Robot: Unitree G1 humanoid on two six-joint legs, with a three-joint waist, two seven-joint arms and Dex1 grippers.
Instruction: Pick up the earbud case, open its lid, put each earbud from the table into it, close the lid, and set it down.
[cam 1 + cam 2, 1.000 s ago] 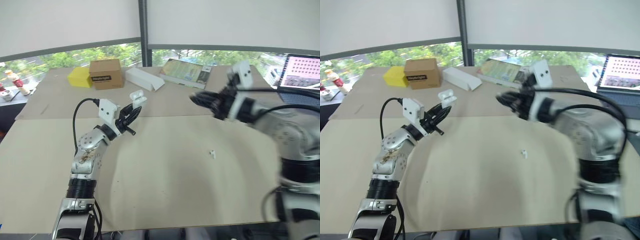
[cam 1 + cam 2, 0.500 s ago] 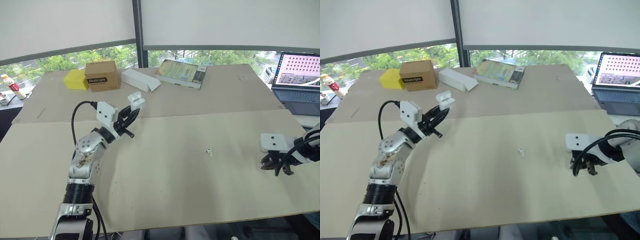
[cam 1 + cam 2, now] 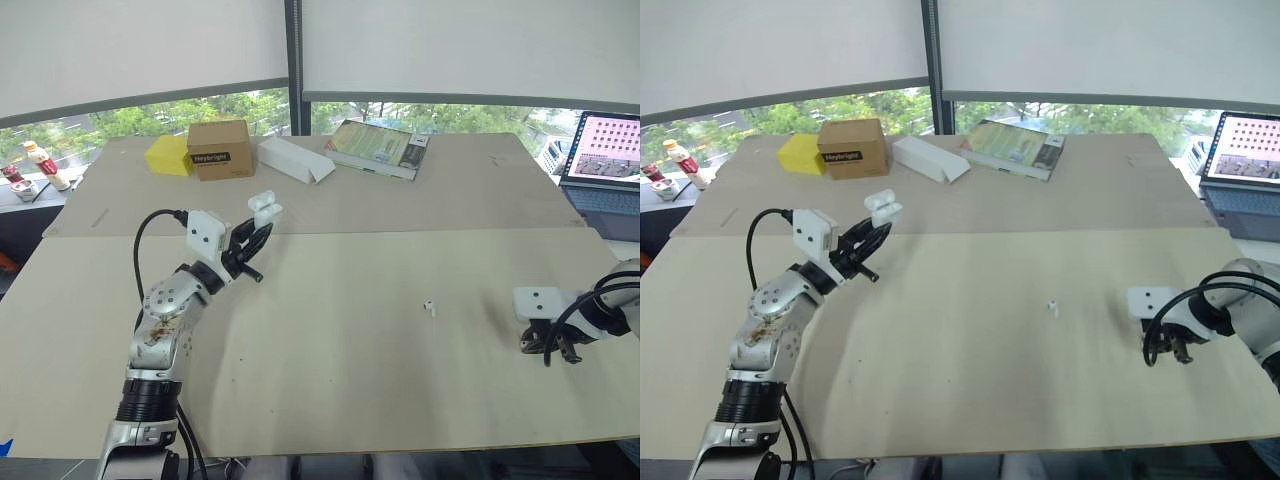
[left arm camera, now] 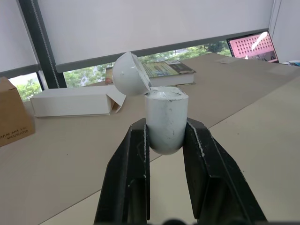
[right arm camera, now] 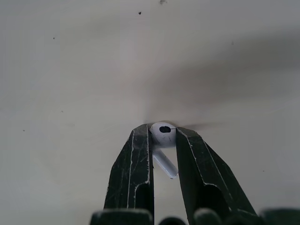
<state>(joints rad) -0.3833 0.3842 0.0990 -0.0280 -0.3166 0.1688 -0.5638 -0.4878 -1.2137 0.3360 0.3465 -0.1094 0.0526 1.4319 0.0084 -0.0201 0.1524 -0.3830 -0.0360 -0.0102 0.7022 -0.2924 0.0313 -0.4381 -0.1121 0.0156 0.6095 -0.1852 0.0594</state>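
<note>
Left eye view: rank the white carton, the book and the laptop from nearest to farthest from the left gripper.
1. white carton, just beyond the left gripper.
2. book, back centre.
3. laptop, far right edge.

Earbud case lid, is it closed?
No, the lid is flipped open above the earbud case, which the left gripper holds.

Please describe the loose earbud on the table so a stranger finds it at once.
On the wide beige table, look right of centre. The small white earbud lies there alone; the other earbud is pinched in the right gripper.
</note>
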